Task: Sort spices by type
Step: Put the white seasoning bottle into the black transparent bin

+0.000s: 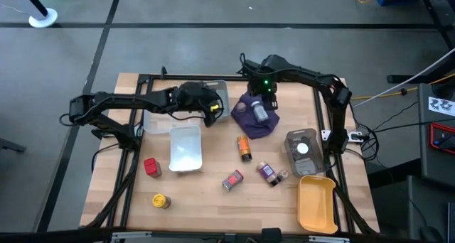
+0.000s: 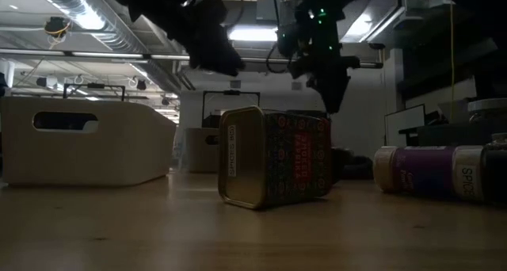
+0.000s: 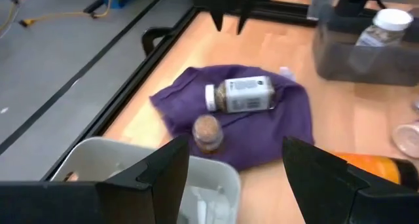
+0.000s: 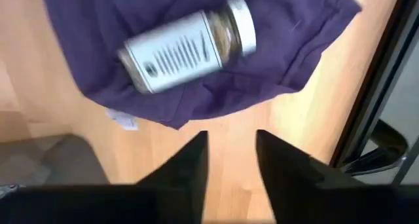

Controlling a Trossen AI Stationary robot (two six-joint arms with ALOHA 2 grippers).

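Note:
A purple cloth (image 1: pixel 256 121) lies far of centre. On it a white-capped, white-labelled spice jar (image 4: pixel 186 50) lies on its side, and a small brown jar (image 3: pixel 208 132) stands upright. My right gripper (image 4: pixel 230 142) hangs above the cloth's edge pointing down, its fingers drawn close together with nothing between them. My left gripper (image 3: pixel 236 152) hovers open over a corner of the grey tray (image 3: pixel 118 162), pointing toward the cloth. Other spices lie loose on the wood: an orange bottle (image 1: pixel 244 148), a red tin (image 1: pixel 151 166), a yellow tin (image 1: pixel 161 200), a patterned tin (image 2: pixel 273 168) and a purple-labelled jar (image 2: pixel 436 172).
A clear tray (image 1: pixel 186 147) sits left of centre. A grey bin (image 1: pixel 302 147) holding a white-capped jar stands at the right. A yellow tray (image 1: pixel 316 200) is at the near right corner. A black frame (image 1: pixel 135 122) rims the table.

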